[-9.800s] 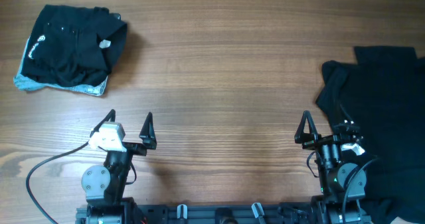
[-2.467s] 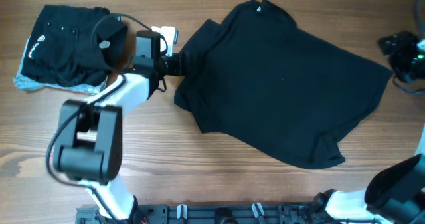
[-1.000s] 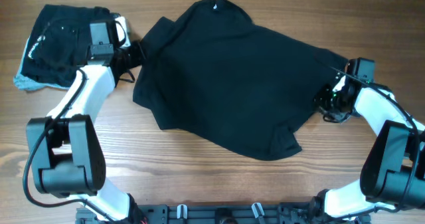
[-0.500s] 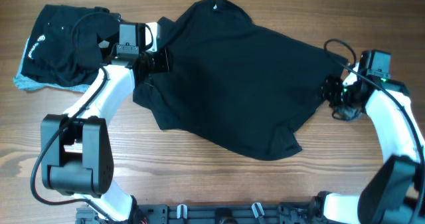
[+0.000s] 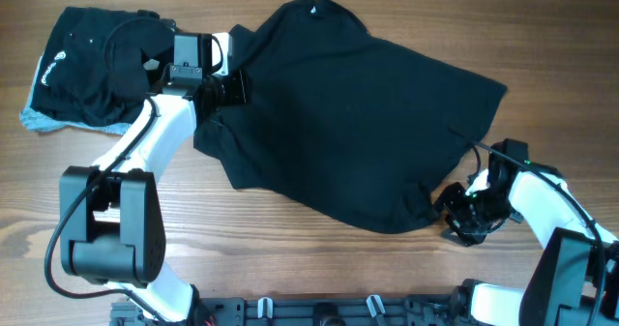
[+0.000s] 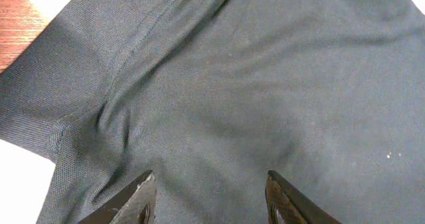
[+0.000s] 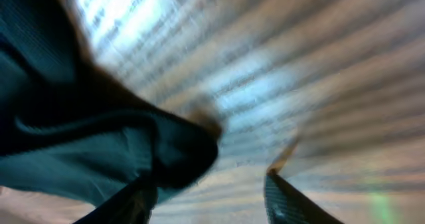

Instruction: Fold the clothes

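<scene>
**Black shirt spread across the table, a gripper at each side**

A wooden table carries the clothes. The large black shirt lies opened out and rumpled across the middle, running slantwise from its collar at the far edge down to a hem corner at the near right. The folded black pieces sit in a stack at the far left corner, just beside the shirt's left sleeve, with a white round logo on top and a pale grey edge showing underneath.

The left arm reaches up from the near edge to the shirt's left shoulder, between the stack and the collar. The right arm bends low at the near right, its end just beside the hem corner.

The left gripper hovers over the sleeve seam – its jaws stand apart, with only flat fabric beneath them and nothing pinched. The right gripper appears through a blurred wrist view – jaws apart, a bunched fold of dark cloth close by one finger; whether it touches cannot be told.

A small white neck label marks the collar.
</scene>
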`<control>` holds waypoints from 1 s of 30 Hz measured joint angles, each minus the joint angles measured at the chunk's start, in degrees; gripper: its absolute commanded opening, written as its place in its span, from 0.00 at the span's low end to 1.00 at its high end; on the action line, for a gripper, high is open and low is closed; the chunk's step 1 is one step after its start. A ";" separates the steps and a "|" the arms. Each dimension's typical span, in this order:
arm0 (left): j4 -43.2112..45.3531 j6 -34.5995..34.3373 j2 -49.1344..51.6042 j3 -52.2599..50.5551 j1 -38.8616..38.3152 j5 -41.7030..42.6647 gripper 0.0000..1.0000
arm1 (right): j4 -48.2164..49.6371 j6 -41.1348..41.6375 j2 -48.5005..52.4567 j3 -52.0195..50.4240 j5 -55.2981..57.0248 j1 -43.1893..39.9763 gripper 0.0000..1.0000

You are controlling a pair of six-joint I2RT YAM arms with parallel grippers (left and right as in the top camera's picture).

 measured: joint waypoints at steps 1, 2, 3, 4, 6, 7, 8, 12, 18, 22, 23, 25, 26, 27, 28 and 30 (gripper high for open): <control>0.02 0.04 0.00 0.00 0.00 -0.07 0.53 | 1.38 0.04 -0.02 -0.11 -0.48 0.00 0.35; -0.02 0.04 0.00 0.00 0.00 -0.11 0.53 | 3.13 -0.13 -0.02 -0.13 -1.07 0.00 0.28; 0.02 0.04 0.00 0.00 0.00 -0.31 0.53 | 4.33 -0.09 -0.02 -0.13 -1.33 0.00 0.21; 0.00 0.04 0.00 0.00 0.00 -0.50 0.53 | 5.16 -0.22 -0.02 -0.13 -1.44 0.00 0.12; 0.00 0.07 0.00 0.00 0.00 -0.76 0.53 | 5.49 -0.24 -0.02 -0.13 -1.42 0.00 0.07; 0.02 0.04 0.00 0.00 0.00 -0.96 0.53 | 4.37 -0.74 -0.02 0.02 -1.36 0.00 0.05; 0.00 0.07 0.00 0.00 0.00 -1.16 0.53 | 2.10 -0.83 -0.02 0.57 -1.05 0.00 0.04; 0.00 0.07 0.00 0.00 0.00 -1.44 0.54 | -12.79 0.48 -2.12 6.36 3.56 0.00 0.04; 0.02 0.07 0.00 0.00 0.00 -1.62 0.57 | -24.30 6.95 -7.50 9.70 6.60 0.00 0.30; 0.00 0.09 0.00 0.00 0.00 -1.64 0.60 | -26.60 8.15 -7.58 9.70 6.93 0.00 0.40; 0.00 0.09 0.00 0.00 0.00 -1.62 0.60 | -25.29 8.35 -7.85 9.70 6.95 0.00 0.43; -0.20 0.07 -0.15 0.00 0.00 -1.62 0.59 | -17.00 8.07 -8.41 9.60 6.62 0.00 0.44; -0.55 0.07 -0.31 0.00 0.00 -1.64 0.57 | -12.07 7.32 -8.41 9.62 6.19 0.00 0.43; -2.01 0.09 -0.57 0.11 0.00 -1.64 0.53 | -5.20 6.71 -8.44 9.55 5.51 0.00 0.38; -3.89 0.09 -0.83 0.15 0.00 -1.70 0.46 | 0.85 6.16 -8.41 9.66 4.90 0.00 0.25; -8.24 0.52 -1.01 0.20 0.00 -1.86 0.40 | 9.90 6.01 -8.39 9.79 4.02 0.00 0.13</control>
